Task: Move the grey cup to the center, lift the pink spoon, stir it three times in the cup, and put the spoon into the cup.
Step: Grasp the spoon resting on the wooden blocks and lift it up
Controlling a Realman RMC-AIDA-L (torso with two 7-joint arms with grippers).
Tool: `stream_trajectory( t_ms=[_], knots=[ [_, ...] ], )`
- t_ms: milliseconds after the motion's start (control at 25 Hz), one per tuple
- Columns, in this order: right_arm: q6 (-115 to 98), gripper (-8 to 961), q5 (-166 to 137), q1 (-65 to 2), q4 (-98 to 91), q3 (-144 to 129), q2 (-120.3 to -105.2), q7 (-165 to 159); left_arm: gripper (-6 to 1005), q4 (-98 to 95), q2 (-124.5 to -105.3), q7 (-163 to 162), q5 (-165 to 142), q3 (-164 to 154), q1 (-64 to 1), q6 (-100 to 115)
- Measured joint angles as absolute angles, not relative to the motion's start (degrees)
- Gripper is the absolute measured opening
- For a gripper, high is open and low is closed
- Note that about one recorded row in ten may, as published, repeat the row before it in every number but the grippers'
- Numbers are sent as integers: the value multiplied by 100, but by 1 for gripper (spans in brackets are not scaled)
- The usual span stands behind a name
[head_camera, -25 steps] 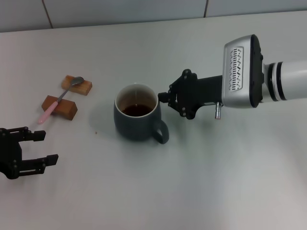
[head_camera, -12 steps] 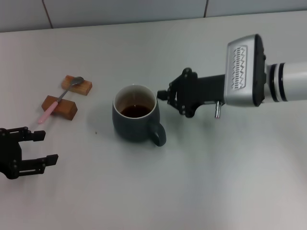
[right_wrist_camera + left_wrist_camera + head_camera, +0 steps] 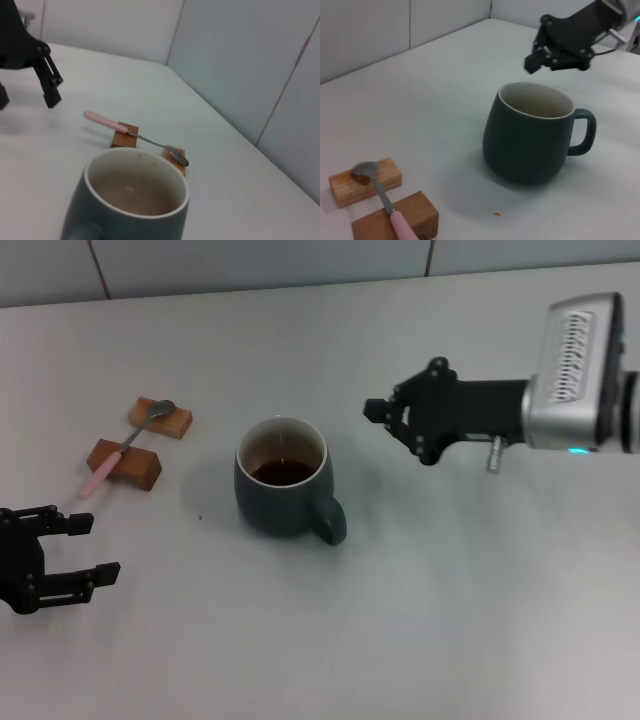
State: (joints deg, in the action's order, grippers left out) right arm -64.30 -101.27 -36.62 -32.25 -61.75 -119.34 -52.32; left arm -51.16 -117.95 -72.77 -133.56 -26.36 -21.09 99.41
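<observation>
Matt glazed grey cup [image 3: 283, 489]; metal-bowled pink spoon [image 3: 123, 448].

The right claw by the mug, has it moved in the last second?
Yes. The right gripper has pulled back to the robot's right, away from the grey cup; a clear gap now separates them.

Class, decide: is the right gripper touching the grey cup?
Apart. The head view shows bare table between the right gripper and the grey cup.

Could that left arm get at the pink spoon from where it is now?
Probably yes. The left tool sits open near the table's left edge, and the pink spoon lies across two wooden blocks just beyond it, handle end raised toward it. Nothing stands between them; the grey cup is off to the side.
</observation>
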Motion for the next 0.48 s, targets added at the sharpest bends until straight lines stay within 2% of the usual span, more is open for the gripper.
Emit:
stream_trajectory(
  t_ms=[360, 480],
  knots=[
    [-7494, 7, -10124, -2550, -4392, -6088, -11905, -6068, 739, -5116, -11789, -7277, -13350, -2637, -2108, 9911],
    [-7690, 116, -10152, -2378, -4528, -5975, -11895, -6158, 739, -5115, -11788, -7277, -13343, -2637, -2108, 9904]
  ],
)
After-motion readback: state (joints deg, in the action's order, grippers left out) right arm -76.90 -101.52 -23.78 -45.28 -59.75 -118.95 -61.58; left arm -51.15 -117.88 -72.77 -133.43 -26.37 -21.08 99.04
